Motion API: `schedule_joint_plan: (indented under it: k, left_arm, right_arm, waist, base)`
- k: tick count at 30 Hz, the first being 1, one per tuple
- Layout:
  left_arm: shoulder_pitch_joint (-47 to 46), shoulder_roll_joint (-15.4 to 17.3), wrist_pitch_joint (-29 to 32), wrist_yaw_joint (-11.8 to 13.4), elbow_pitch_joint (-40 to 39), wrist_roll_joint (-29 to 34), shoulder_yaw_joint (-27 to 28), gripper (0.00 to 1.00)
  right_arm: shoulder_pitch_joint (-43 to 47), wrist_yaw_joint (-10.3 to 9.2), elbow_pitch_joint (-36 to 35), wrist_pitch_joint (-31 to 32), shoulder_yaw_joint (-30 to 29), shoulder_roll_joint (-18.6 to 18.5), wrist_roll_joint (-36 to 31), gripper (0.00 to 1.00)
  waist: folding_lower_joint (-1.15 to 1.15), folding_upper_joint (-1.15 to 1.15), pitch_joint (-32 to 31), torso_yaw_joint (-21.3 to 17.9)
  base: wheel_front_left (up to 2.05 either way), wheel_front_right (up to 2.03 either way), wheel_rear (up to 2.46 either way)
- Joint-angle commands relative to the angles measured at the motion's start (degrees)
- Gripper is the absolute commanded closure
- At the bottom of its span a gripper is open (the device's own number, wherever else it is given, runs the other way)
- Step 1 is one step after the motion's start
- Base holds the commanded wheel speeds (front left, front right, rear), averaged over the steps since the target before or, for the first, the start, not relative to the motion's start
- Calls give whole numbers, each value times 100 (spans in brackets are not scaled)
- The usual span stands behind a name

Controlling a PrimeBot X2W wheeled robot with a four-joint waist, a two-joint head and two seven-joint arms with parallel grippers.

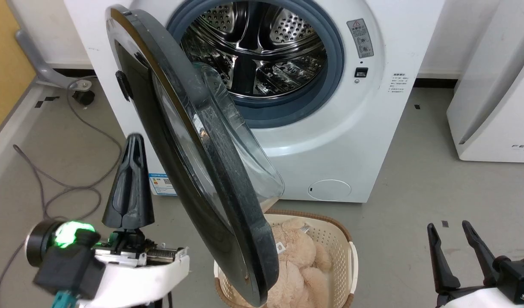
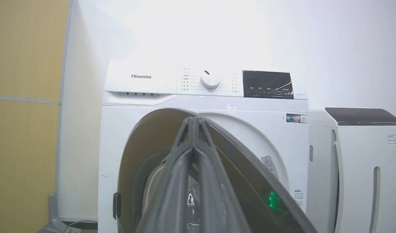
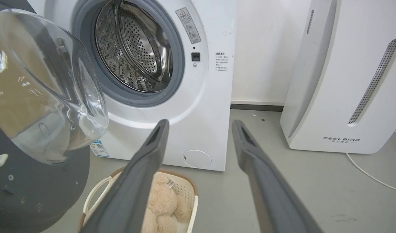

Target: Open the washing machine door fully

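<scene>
1. Found the large round glossy black door with a clear glass bowl [image 1: 176, 128] swung roughly halfway out from the white boxy front-loading washing machine [image 1: 343, 141]; judged not yet fully open
2. Saw the left gripper [image 1: 133, 141] clenched on nothing beside the door's outer face; could not tell contact
3. Saw the right gripper [image 1: 448, 229] spread and empty, off the machine's right front, probably parked clear of the swing
4. Noted a cream slotted plastic basket [image 1: 339, 239] holding a beige plush toy [image 1: 296, 252] on the grey floor [image 1: 416, 179] before the machine, under the door's edge
</scene>
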Motion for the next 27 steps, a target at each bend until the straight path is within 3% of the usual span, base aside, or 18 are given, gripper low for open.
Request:
schedule_joint_plan:
  k: [1,6,13,20,27]
  left_arm:
    - [-79,-12,-24,17,-72,-32,-15,100]
    - [-113,-47,-24,-92,-673,-331,-383,100]
    - [-9,-61,-23,-317,-796,-363,-1259,100]
    - [320,-63,377,-513,-473,-273,-2408,100]
    - [702,-19,1062,-554,242,-305,-3031,100]
  right_arm:
    - [56,3,7,-17,10,24,52,0]
    - [68,3,39,-16,36,24,66,0]
    - [101,3,86,-7,58,24,78,0]
    - [125,3,85,19,57,24,82,0]
    - [122,3,107,11,33,24,116,0]
  waist:
    - [0,0,-1,-5]
    - [0,0,-30,-39]
    - [0,0,-95,-61]
    - [0,0,-101,-51]
    - [0,0,-60,-32]
  base:
    - [0,0,0]
    - [0,0,0]
    - [0,0,0]
    - [0,0,0]
    - [0,0,0]
